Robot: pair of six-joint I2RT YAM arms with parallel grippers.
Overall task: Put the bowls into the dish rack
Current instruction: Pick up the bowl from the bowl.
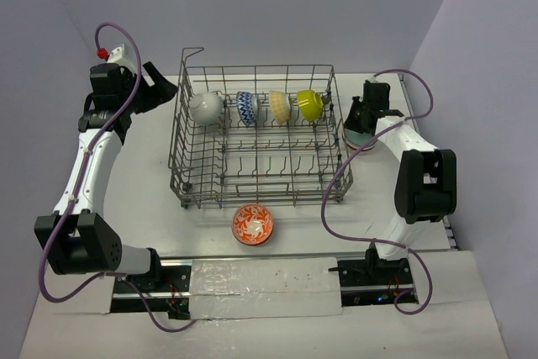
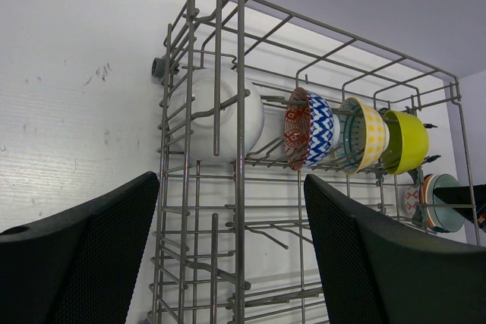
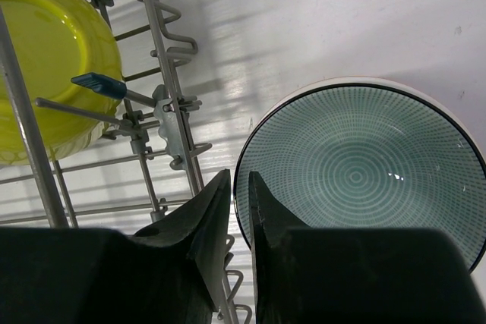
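1. Jaws, right gripper (image 3: 238, 181): a narrow slit apart, set at the rim of the teal-lined bowl (image 3: 361, 176). The rim runs in line with the slit. Whether the pads bear on it cannot be told.
2. Jaws, left gripper (image 2: 231, 202): spread wide, empty, hovering outside the left end of the dish rack (image 1: 277, 192).
3. Racked, far row, on edge between tines: white bowl (image 1: 206, 107), blue-patterned bowl (image 1: 246, 108), pale yellow bowl (image 1: 279, 107), lime bowl (image 1: 309, 105).
4. Unracked: the teal-lined bowl, just outside the rack's right end; orange bowl (image 1: 253, 224), upright on the table (image 1: 151, 191) just before the rack's near side.
5. Step in hand, by judgement: taking up the teal-lined bowl by its rim. The loading is partly done.
6. Next move calls for a firm pinch across the rim wall, a lift clear of the rack's top wire, a turn onto edge, and a descent between free tines. The nearer rows look vacant.
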